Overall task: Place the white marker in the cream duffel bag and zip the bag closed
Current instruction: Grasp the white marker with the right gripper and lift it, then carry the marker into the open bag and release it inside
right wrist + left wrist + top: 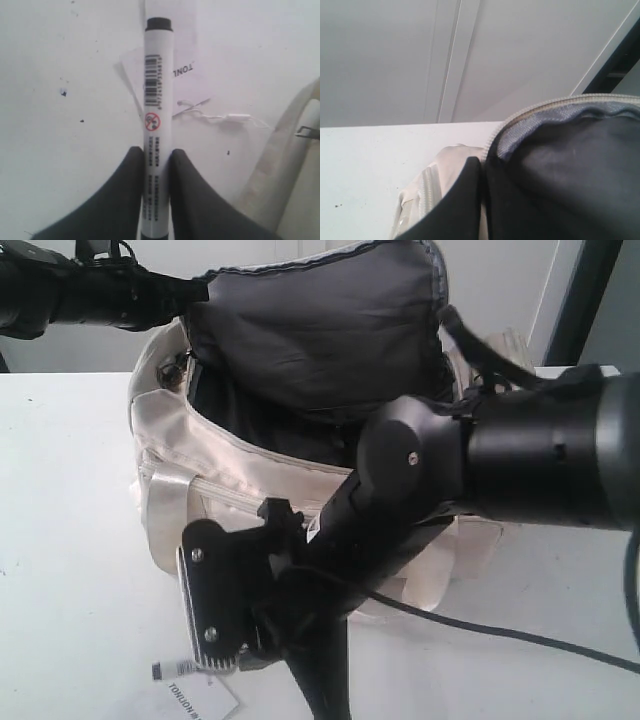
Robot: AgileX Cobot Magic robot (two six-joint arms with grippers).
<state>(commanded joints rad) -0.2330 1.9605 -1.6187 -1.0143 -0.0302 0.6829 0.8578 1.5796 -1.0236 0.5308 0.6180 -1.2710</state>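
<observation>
Right now the right gripper [156,151] is clamping the white marker [158,75]: its two black fingers [125,190] are pressing against either side of the barrel, and the barcode, the small dark print and the black end are sticking out past the fingertips. The marker is held in the air above a white paper tag [187,75] on the white table [60,540], outside the bag. It is not touching the tag. The tag's thin string [225,117] is trailing toward a cream strap [280,165] at the edge of the right wrist view.

In the exterior view the right arm is reaching down in front of the cream duffel bag [240,475], with the gripper sitting low, near the table, just beside the bag's front.

The left gripper [195,285] is gripping the edge of the bag's top flap and holding it up, so the dark grey lining [320,330] is facing forward and the mouth is standing open. In the left wrist view both black fingers are showing, closed together on the flap beside its zipper teeth [540,105].
</observation>
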